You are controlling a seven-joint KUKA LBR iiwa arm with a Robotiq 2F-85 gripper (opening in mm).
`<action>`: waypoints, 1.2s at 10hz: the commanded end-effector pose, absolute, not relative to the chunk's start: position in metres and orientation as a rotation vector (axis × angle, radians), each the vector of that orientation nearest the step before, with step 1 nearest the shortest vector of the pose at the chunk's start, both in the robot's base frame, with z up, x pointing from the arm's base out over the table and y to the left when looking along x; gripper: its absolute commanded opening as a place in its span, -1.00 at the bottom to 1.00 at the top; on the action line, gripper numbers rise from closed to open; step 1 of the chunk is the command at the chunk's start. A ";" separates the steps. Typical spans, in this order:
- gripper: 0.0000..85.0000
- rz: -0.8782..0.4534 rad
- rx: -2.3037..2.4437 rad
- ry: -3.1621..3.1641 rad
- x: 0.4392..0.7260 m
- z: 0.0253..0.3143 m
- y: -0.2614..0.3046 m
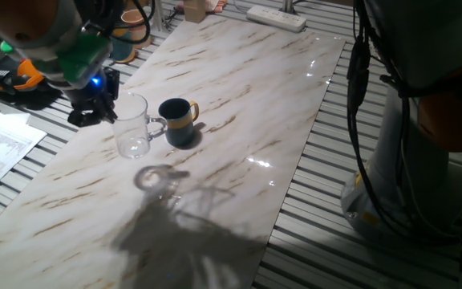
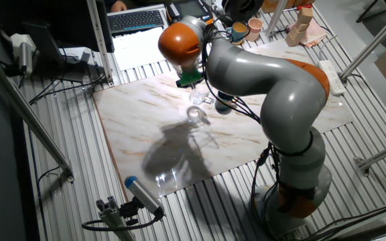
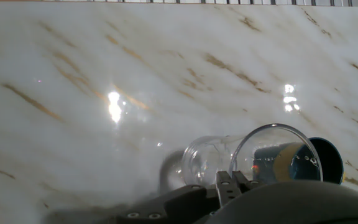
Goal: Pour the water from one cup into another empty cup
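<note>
Worktop [image 1: 239, 96]: pale marble-pattern board on a ribbed metal bench, glossy with lamp glare | glass mug [image 1: 132, 126]: held above the board, its handle toward the dark blue mug [image 1: 178, 121] just beside it | gripper [image 1: 95, 108]: jaws closed on the glass mug's rim | water: cannot tell | Room: wide bare marble beyond the dark blue mug; power strip [image 1: 276, 17] at the far edge.

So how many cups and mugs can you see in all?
4: glass mug in the gripper, dark blue mug beside it, two cups beyond the table's far end. Others may be hidden.
</note>
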State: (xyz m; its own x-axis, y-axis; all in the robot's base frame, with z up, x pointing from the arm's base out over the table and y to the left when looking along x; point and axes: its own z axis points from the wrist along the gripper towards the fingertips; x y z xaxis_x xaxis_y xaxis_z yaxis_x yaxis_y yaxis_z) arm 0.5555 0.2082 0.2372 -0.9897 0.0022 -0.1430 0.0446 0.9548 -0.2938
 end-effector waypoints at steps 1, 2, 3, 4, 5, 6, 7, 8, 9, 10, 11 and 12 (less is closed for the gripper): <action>-1.00 -0.454 0.037 2.960 0.554 0.234 0.209; -1.00 -0.453 0.038 2.956 0.552 0.229 0.209; -1.00 -0.450 0.039 2.955 0.551 0.226 0.208; -1.00 -0.464 0.035 2.952 0.551 0.224 0.208; -1.00 -0.486 0.030 2.948 0.551 0.220 0.207; -1.00 -0.503 0.028 2.940 0.551 0.216 0.206; -1.00 -0.524 0.032 2.930 0.551 0.210 0.206; -1.00 -0.537 0.039 2.922 0.551 0.205 0.207; -1.00 -0.548 0.045 2.919 0.551 0.201 0.209; -1.00 -0.550 0.050 2.917 0.551 0.199 0.209; -1.00 -0.553 0.052 2.917 0.551 0.197 0.210; -1.00 -0.558 0.055 2.918 0.551 0.195 0.210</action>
